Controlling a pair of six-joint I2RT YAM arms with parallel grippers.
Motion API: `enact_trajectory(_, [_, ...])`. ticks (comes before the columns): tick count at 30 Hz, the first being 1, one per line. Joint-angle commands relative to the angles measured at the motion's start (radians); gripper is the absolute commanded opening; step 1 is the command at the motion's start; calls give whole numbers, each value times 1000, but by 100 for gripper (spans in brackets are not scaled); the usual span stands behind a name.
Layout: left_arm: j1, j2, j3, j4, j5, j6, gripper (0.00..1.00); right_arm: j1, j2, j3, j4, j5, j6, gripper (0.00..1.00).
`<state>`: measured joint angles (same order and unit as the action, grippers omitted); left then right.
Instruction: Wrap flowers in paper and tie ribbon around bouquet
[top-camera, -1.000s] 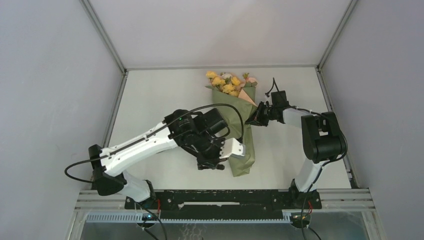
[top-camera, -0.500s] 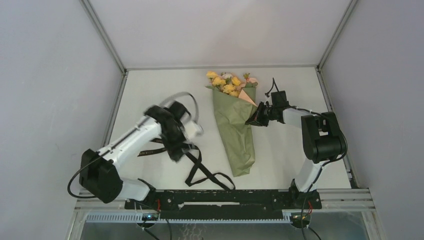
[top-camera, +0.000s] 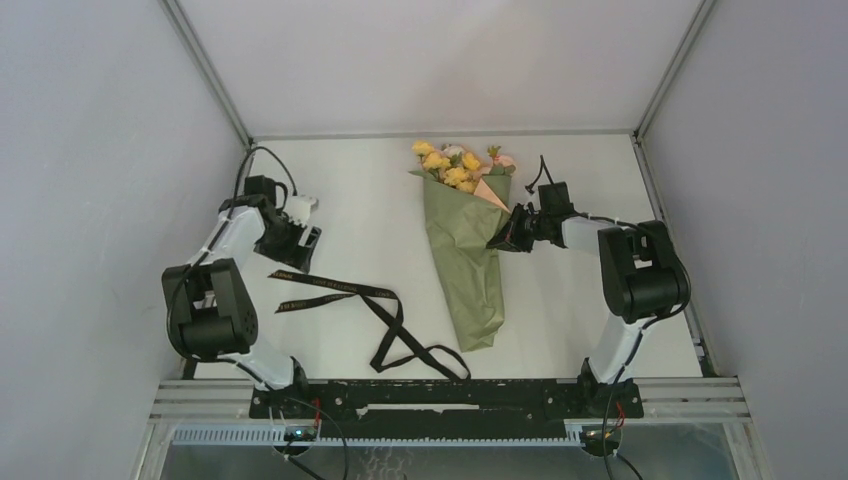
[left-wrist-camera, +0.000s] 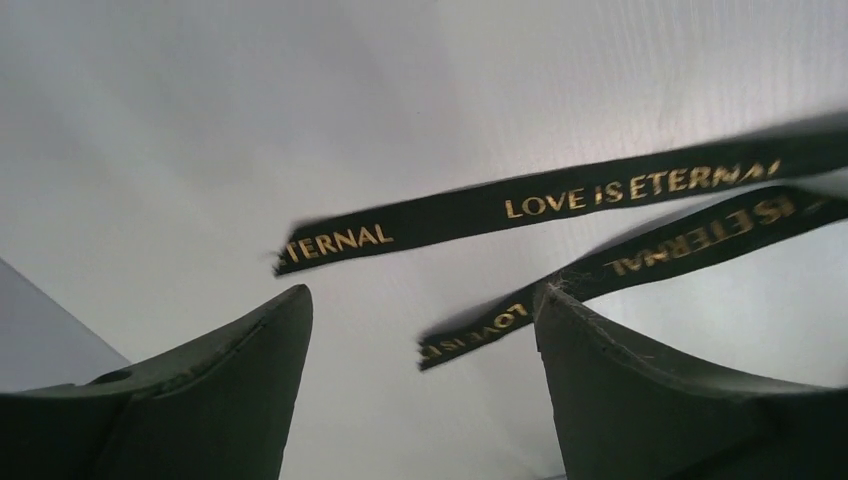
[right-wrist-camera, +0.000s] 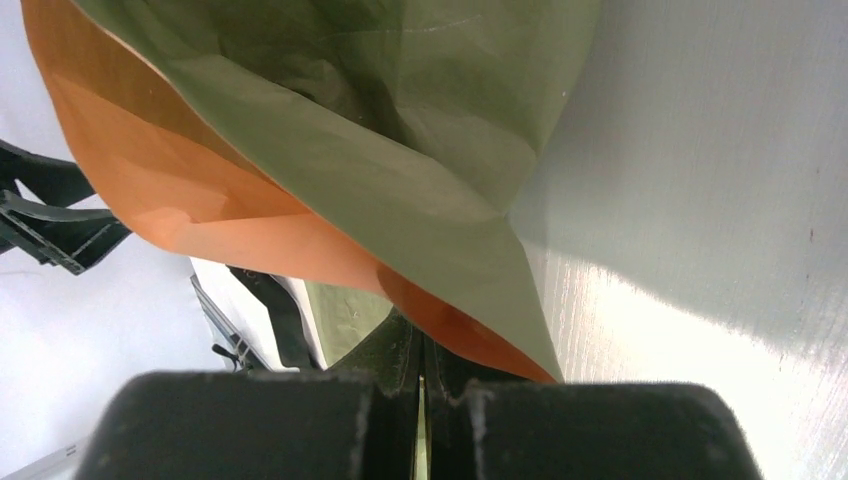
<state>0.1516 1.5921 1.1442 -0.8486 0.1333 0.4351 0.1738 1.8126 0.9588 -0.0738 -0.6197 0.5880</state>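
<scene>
Your left gripper (left-wrist-camera: 420, 310) had its dark fingers wide apart, nothing held. Long flat black ribbon with gold letters (left-wrist-camera: 560, 200) lay loose on white table (top-camera: 340, 180), both ends near fingertips, not gripped. Your right gripper (right-wrist-camera: 420, 350) was pinched tight on edge of olive-green paper with peach-orange lining (right-wrist-camera: 400, 150). Paper cone lay flat, pink, yellow and cream flowers (top-camera: 455, 165) inside at far end.

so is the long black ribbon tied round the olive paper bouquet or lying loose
Loose: the long black ribbon lies untied on the white table, beside the olive-green paper bouquet, not around it.
</scene>
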Motion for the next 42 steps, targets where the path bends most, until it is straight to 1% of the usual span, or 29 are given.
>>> enact_trajectory(1, [-30, -21, -45, 88, 36, 522, 86, 6, 14, 39, 63, -44, -13, 0])
enact_trajectory(4, [-72, 56, -16, 71, 1, 719, 87, 6, 16, 40, 63, -45, -9, 0])
enact_trajectory(6, [-101, 138, 17, 35, -82, 788, 87, 9, 14, 40, 64, -45, -6, 0])
enact_trajectory(8, [-110, 223, 65, -24, -179, 804, 86, 13, 3, 40, 53, -42, -5, 0])
enact_trajectory(10, [-99, 277, 99, -91, -206, 819, 85, 18, -11, 40, 39, -29, -15, 0])
enact_trajectory(13, [-87, 271, 89, -80, -199, 851, 86, 21, -24, 40, 26, -21, -22, 0])
enact_trajectory(14, [-87, 273, 87, -65, -214, 847, 86, 20, -25, 43, 24, -23, -21, 0])
enact_trajectory(17, [-100, 291, 91, -86, -274, 832, 83, 23, -33, 45, 18, -20, -23, 0])
enact_trajectory(19, [-124, 293, 61, -112, -330, 826, 80, 22, -43, 46, 9, -16, -26, 0])
enact_trajectory(21, [-138, 279, 22, -140, -354, 825, 80, 22, -55, 46, -5, -6, -34, 0])
enact_trajectory(23, [-139, 253, -16, -115, -352, 822, 81, 23, -64, 46, -16, 5, -43, 0])
enact_trajectory(24, [-140, 242, -30, -83, -352, 808, 79, 22, -65, 47, -20, 8, -47, 0])
enact_trajectory(25, [-139, 236, -34, -50, -355, 788, 74, 22, -66, 46, -21, 9, -48, 0])
enact_trajectory(28, [-139, 250, -9, -14, -363, 718, 40, 22, -69, 45, -23, 10, -49, 0])
enact_trajectory(29, [-139, 255, 0, -5, -368, 700, 17, 23, -70, 45, -22, 12, -50, 0])
enact_trajectory(30, [-141, 257, 9, 16, -371, 673, 2, 23, -69, 46, -21, 14, -51, 0])
enact_trajectory(31, [-142, 247, 28, 40, -365, 635, 0, 22, -65, 46, -21, 17, -50, 0])
enact_trajectory(32, [-142, 233, 69, 50, -350, 591, 0, 22, -61, 46, -18, 15, -49, 0])
enact_trajectory(35, [-230, 158, 274, 46, -294, 413, 0, 12, -44, 46, -1, 3, -33, 0])
enact_trajectory(37, [-335, 122, 440, -43, -282, 364, 0, 1, -39, 47, 21, -15, -13, 0])
enact_trajectory(38, [-422, 116, 525, -94, -286, 352, 0, -4, -40, 47, 29, -20, -6, 0])
enact_trajectory(40, [-560, 131, 749, -200, -294, 331, 0, -18, -45, 47, 37, -19, 6, 0])
enact_trajectory(41, [-621, 156, 884, -257, -304, 324, 0, -27, -46, 47, 36, -17, 9, 0])
enact_trajectory(42, [-681, 188, 1096, -304, -330, 324, 0, -35, -47, 50, 29, -16, 12, 0])
